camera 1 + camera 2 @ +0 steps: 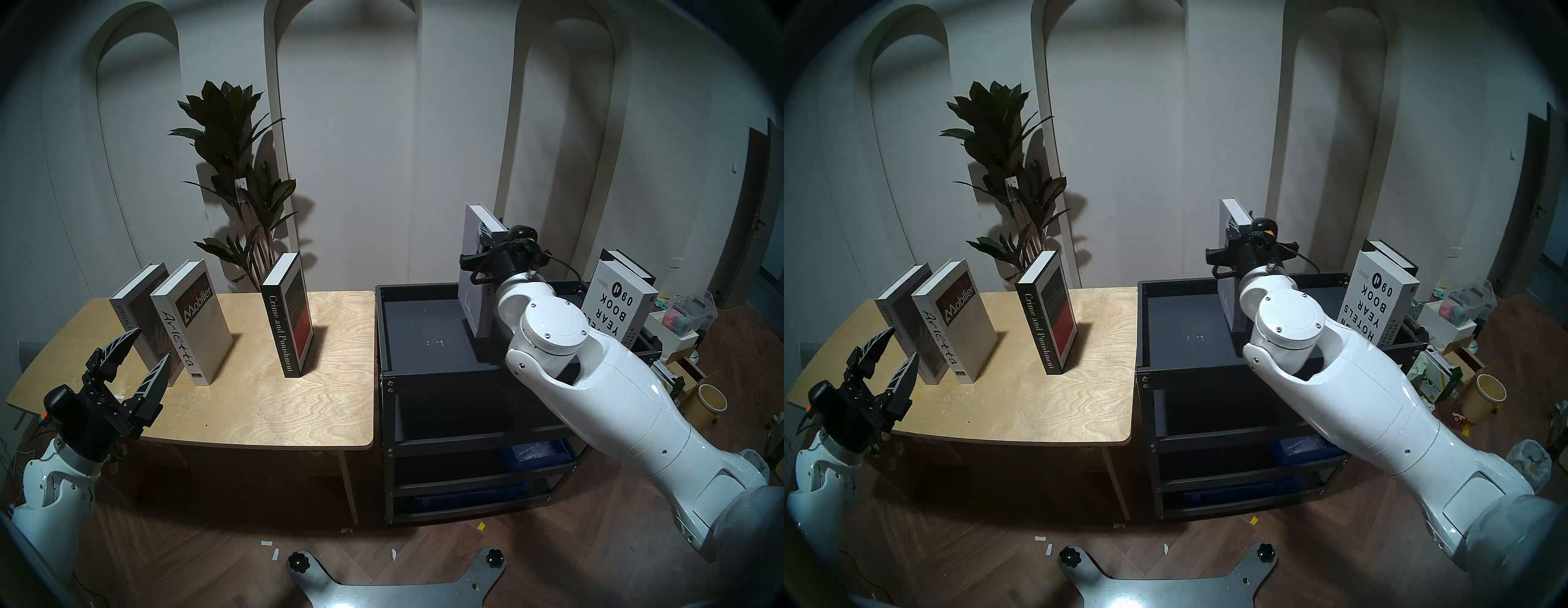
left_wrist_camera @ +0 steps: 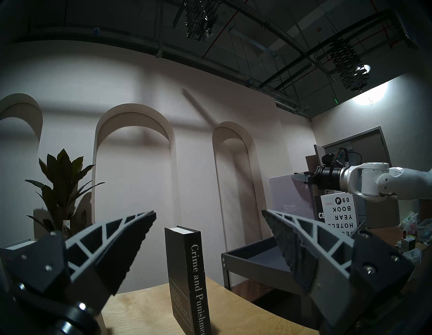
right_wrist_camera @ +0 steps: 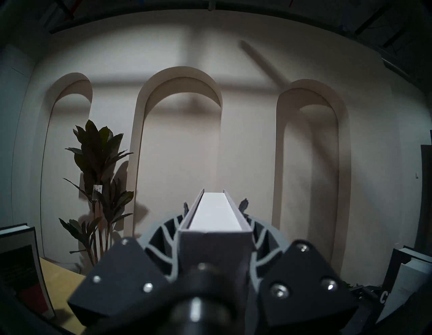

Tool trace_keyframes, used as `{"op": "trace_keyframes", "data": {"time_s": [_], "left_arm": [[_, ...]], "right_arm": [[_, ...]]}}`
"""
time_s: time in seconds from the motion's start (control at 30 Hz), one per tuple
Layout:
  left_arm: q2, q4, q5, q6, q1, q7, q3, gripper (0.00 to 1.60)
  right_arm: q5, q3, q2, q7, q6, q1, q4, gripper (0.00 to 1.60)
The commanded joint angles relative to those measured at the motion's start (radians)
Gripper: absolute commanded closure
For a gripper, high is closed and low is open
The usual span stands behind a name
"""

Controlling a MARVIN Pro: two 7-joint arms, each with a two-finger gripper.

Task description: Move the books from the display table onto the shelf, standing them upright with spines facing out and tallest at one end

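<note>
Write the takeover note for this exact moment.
Right pincer: shut on a pale grey hardback, upright over the black metal shelf.
Left pincer: open, empty, by the light plywood table.
Done: white Year Book and a dark book stand at the shelf's right end.
Left: place the held book; move Special Issue, Arietta, Crime and Punishment.

Three books (image 1: 286, 314) upright on plywood table (image 1: 331, 407), grey book (image 1: 473, 271) held over black shelf (image 1: 420, 335), two standing there.

the table (image 1: 271, 407) is light wood with wavy grain and scratches. beside it, the shelf (image 1: 424, 335) is matt black metal. the robot arm (image 1: 594, 382) over the shelf is shiny white plastic.
</note>
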Motion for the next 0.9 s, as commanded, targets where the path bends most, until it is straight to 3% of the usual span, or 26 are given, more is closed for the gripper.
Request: {"op": "trace_keyframes", "data": {"time_s": [0.0, 0.07, 0.1, 0.17, 0.27, 0.3, 0.37, 0.87], "left_arm": [[0.003, -0.009, 0.001, -0.001, -0.001, 0.000, -0.008, 0.00], [0.003, -0.009, 0.001, -0.001, -0.001, 0.000, -0.008, 0.00], [0.002, -0.010, 0.002, -0.001, 0.000, 0.000, -0.009, 0.00], [0.003, -0.009, 0.001, -0.001, 0.000, 0.000, -0.009, 0.00], [0.003, -0.009, 0.001, -0.001, -0.001, 0.000, -0.008, 0.00], [0.003, -0.009, 0.001, -0.001, -0.001, 0.000, -0.008, 0.00], [0.003, -0.009, 0.001, -0.001, -0.001, 0.000, -0.008, 0.00], [0.002, -0.011, 0.003, -0.001, 0.001, 0.001, -0.010, 0.00]], "right_arm": [[0.023, 0.106, 0.114, 0.113, -0.004, -0.076, -0.040, 1.60], [0.038, 0.129, 0.134, 0.149, -0.013, -0.089, -0.042, 1.60], [0.081, 0.142, 0.206, 0.216, -0.036, -0.100, -0.055, 1.60], [0.068, 0.173, 0.181, 0.214, -0.026, -0.111, -0.046, 1.60], [0.092, 0.186, 0.219, 0.239, -0.042, -0.113, -0.040, 1.60], [0.083, 0.210, 0.201, 0.248, -0.040, -0.121, -0.028, 1.60], [0.104, 0.220, 0.236, 0.271, -0.068, -0.123, -0.015, 1.60], [0.103, 0.303, 0.281, 0.299, -0.229, -0.220, 0.088, 1.60]]}}
